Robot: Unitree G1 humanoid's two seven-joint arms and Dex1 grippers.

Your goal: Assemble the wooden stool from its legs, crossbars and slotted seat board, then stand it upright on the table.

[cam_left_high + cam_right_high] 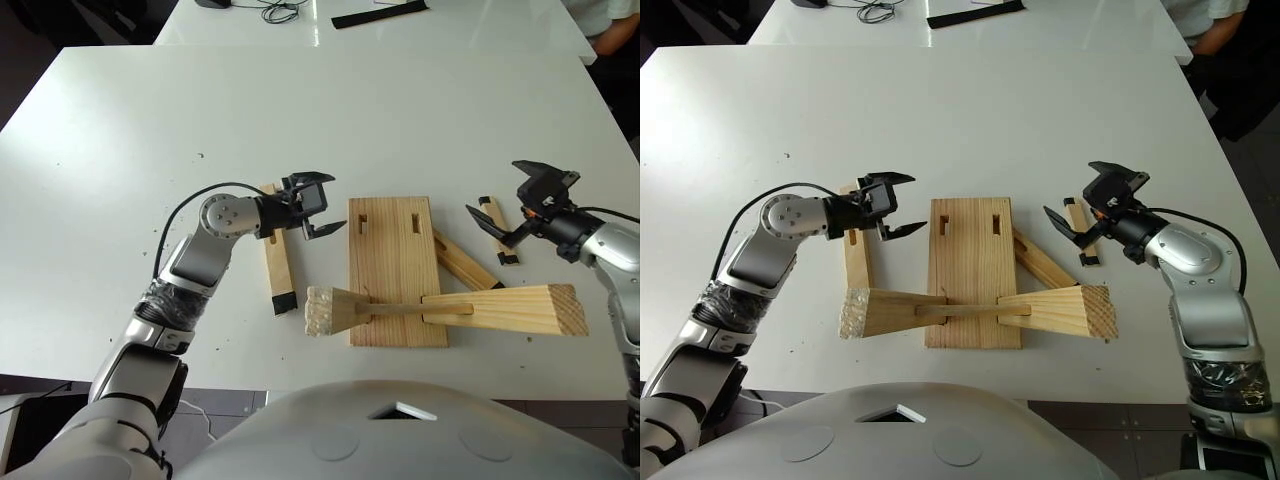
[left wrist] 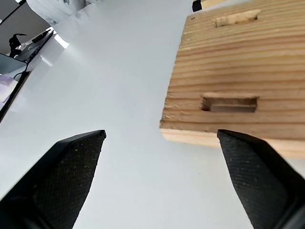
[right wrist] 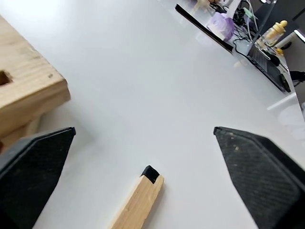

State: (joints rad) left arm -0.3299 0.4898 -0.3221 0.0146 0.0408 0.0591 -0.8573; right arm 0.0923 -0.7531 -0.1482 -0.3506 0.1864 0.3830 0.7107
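Head view: my left tool [image 1: 322, 205] hangs spread wide just off the board's [image 1: 397, 255] upper-left corner, over a loose bar [image 1: 278, 265]. My right tool [image 1: 515, 195], also spread and holding nothing, sits above a short bar [image 1: 497, 232] at centre right. Two legs [image 1: 522, 308] joined by a crossbar [image 1: 420, 308] stand up from the board's lower end, close to the bench's [image 1: 130, 150] bottom edge. I judge that the main risk: nudge the board and that frame moves with it. The room to move is up-frame, while the bench's right edge crowds my right arm.

Left wrist view: the board's corner and a slot [image 2: 229, 102] show between the fingers [image 2: 62, 176]. Closing skewed could twist the board rather than grip it.

Right wrist view: the short bar's black tip lies between the fingers [image 3: 257, 171], with the board's corner at upper left. A shallow descent could skate the bar toward the edge.
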